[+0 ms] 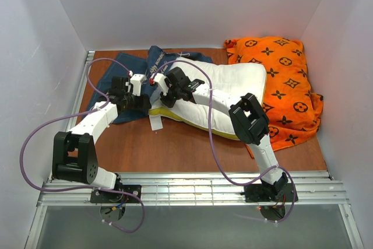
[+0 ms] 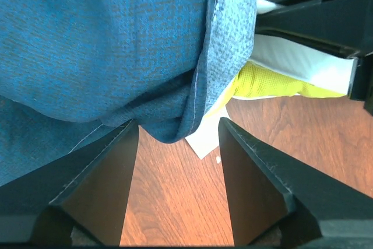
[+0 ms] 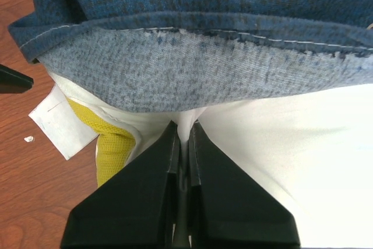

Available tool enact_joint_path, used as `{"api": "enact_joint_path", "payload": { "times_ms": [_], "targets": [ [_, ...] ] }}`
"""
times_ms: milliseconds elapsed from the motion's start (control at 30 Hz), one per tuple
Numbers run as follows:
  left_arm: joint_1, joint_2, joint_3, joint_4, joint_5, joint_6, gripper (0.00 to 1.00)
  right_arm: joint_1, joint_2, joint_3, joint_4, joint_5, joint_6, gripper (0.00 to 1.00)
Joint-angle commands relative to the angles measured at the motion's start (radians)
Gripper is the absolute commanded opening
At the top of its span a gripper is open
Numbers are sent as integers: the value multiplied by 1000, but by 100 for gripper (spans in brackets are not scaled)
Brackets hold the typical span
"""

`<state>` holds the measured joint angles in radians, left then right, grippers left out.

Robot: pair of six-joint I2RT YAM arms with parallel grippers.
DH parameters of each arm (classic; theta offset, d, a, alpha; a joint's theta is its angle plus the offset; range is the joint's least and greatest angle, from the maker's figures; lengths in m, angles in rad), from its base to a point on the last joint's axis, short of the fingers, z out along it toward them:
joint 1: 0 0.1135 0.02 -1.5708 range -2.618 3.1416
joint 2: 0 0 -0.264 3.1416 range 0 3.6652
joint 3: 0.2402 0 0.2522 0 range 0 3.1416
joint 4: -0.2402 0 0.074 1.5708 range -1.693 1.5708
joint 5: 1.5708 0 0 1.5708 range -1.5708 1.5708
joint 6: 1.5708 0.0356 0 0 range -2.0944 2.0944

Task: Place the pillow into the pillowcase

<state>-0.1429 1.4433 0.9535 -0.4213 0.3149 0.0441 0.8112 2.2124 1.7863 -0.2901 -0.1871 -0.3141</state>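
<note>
My right arm (image 1: pixel 217 104) reaches across the pillow (image 1: pixel 233 81), its gripper (image 3: pixel 183 127) clenched on white cloth at the pillow's left end. My left gripper (image 2: pixel 178 127) sits released just left of the pillow, with the pillowcase (image 2: pixel 105 39) hem drooping between its jaws.

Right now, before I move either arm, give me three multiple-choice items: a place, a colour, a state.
1. Where on the table does the orange monogram cushion lie?
A. near left
B. far right
C. centre

2. What colour is the edge band of the pillow?
A. yellow
B. red
C. green

3. How is the right gripper?
A. wide open
B. shut on nothing
C. shut on the pillow

Answers:
1 B: it fills the far right corner in the top view.
2 A: yellow mesh shows beside the white tag.
3 C: white pillow fabric puckers between its closed fingers.
</note>
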Motion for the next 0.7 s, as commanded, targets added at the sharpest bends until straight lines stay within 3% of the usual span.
{"api": "enact_joint_path", "payload": {
  "times_ms": [0, 67, 133, 167, 233, 567, 667],
  "targets": [
    [-6, -35, -16, 18, -10, 13, 52, -14, -13, 51, -9, -12, 23, 1],
    [-11, -18, -16, 26, -23, 13, 49, -17, -14, 61, -11, -24, 30, 1],
    [-21, 11, -7, 33, -51, 14, 39, -21, -14, 64, -9, -40, 47, 1],
    [-21, 20, -1, 32, -47, 16, 21, -21, -14, 65, -9, -43, 52, 1],
    [-24, 32, 33, 13, -11, 22, 0, -26, -14, 71, -11, -57, 66, 1],
    [-58, -9, 243, -324, 432, 65, 0, -29, 55, 203, -9, -72, 185, 1],
    [-58, -20, 269, -356, 550, 33, 0, -33, 67, 225, 5, -74, 245, 1]
  ]
}}
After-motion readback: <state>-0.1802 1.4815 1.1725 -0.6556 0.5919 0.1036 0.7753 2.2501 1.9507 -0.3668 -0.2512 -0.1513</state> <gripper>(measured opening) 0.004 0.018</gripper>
